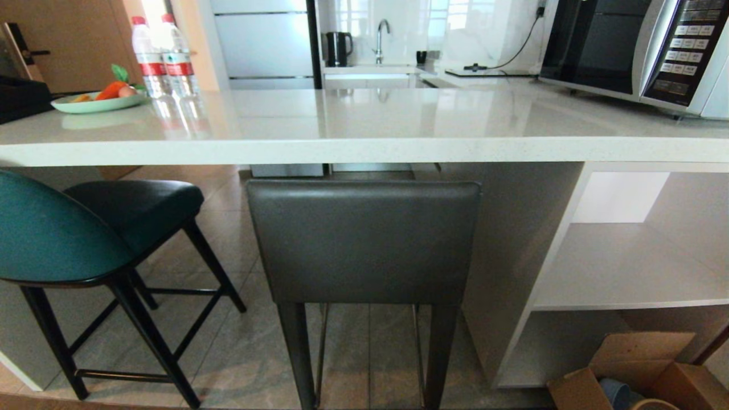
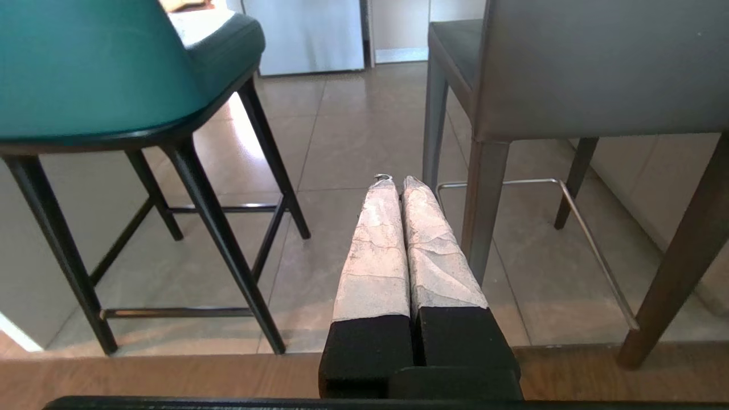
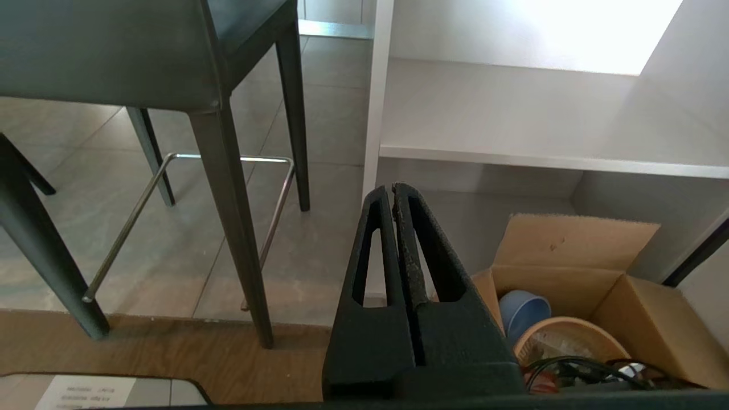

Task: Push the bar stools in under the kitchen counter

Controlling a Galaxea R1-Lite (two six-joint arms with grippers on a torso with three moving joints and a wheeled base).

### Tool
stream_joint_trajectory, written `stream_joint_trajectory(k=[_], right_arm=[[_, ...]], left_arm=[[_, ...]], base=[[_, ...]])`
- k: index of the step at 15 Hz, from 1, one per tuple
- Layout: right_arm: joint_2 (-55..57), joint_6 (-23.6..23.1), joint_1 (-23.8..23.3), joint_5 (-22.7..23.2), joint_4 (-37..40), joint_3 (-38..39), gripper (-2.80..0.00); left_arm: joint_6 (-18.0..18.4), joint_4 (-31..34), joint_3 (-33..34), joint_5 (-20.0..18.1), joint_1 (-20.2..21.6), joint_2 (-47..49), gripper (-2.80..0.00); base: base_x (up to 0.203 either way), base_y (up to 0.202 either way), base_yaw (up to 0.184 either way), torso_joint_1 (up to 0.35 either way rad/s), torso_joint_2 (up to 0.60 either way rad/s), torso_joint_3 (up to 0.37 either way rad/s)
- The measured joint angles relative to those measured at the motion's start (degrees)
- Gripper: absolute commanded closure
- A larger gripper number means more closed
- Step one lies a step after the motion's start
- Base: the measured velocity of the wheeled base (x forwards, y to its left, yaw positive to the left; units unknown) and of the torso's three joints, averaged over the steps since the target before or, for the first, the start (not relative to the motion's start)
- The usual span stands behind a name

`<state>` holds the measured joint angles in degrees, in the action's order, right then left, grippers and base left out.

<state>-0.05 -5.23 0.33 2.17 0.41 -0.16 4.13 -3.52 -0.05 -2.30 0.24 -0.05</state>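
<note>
My left gripper (image 2: pixel 397 181) is pressed together, empty, low down; the grey stool (image 2: pixel 598 68) stands just ahead of it, only partly pushed in. It looks heavy and stiff, so I'd push its flat back

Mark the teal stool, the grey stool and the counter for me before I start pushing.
teal stool (image 1: pixel 48 236), head view, on its rounded backrest.
grey stool (image 1: pixel 364 242), head view, middle of its rectangular backrest.
counter (image 1: pixel 353 151), head view, on the front edge of the white slab.
</note>
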Motion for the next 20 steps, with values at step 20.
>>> stream_joint_trajectory(k=[20], right_arm=[[0.0, 4.3, 0.0, -1.8, -0.2, 0.2, 0.0]], left_arm=[[-0.2, 3.3, 0.0, 1.7, -0.1, 0.0, 0.0]], base=[[-0.091, 0.0, -0.001, 0.002, 0.0, 0.002]])
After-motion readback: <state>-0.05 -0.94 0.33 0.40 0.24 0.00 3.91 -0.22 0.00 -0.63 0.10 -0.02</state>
